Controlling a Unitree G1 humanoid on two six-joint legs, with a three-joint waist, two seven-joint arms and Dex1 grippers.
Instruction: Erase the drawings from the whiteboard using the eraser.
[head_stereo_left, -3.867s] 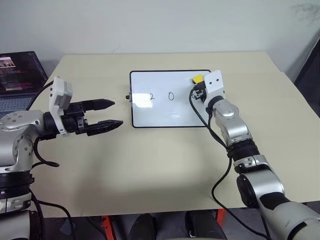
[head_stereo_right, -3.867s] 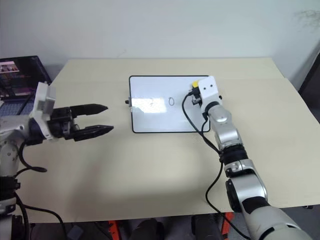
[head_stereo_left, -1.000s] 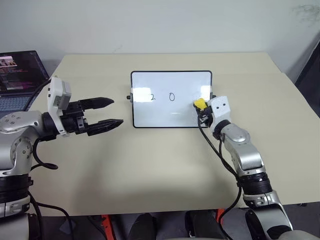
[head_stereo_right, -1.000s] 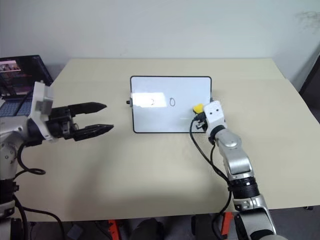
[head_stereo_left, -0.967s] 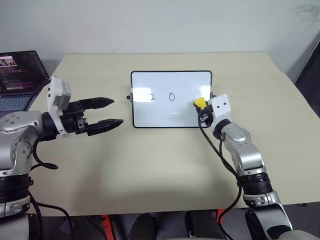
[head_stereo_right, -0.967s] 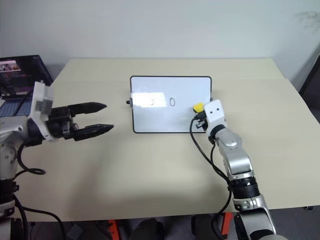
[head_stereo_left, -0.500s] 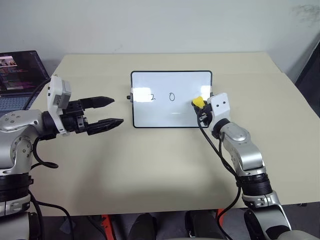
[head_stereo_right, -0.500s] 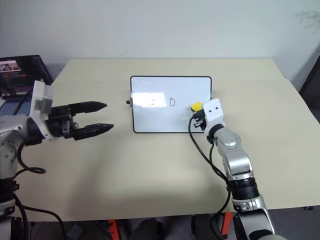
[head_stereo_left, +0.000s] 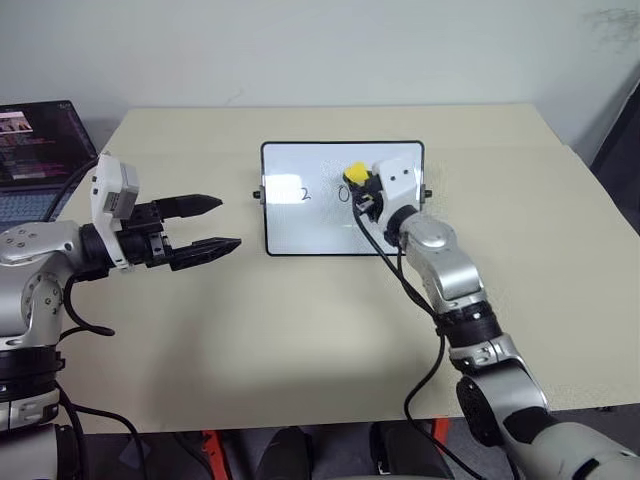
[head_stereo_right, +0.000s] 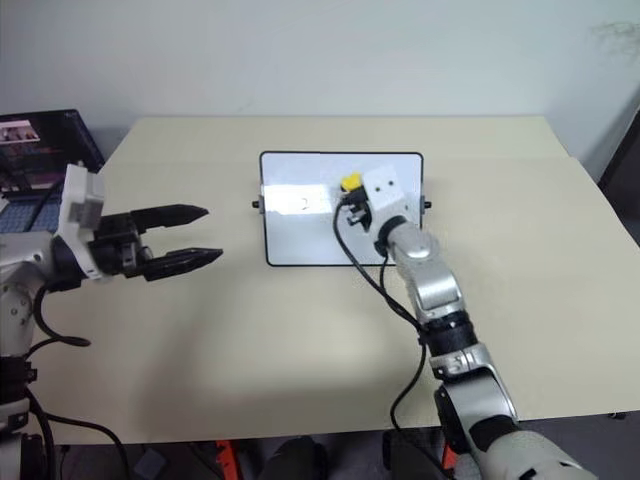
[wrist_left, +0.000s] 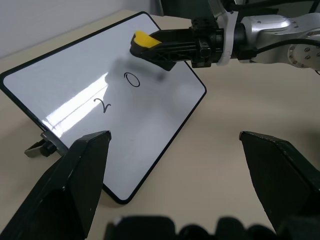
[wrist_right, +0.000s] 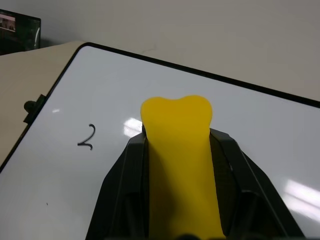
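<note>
Nearest, the left gripper hangs over bare table with its two black fingers spread wide and nothing between them; the whiteboard lies just beyond its fingertips, off to their right. Farther out, the right gripper has its fingers clamped tight on the yellow eraser, which sticks out past the fingertips over the middle of the board. Just under the eraser sits the "0" of the drawings, with the "2" to the left of it. Past the left arm, a laptop sits open at the table's far corner.
</note>
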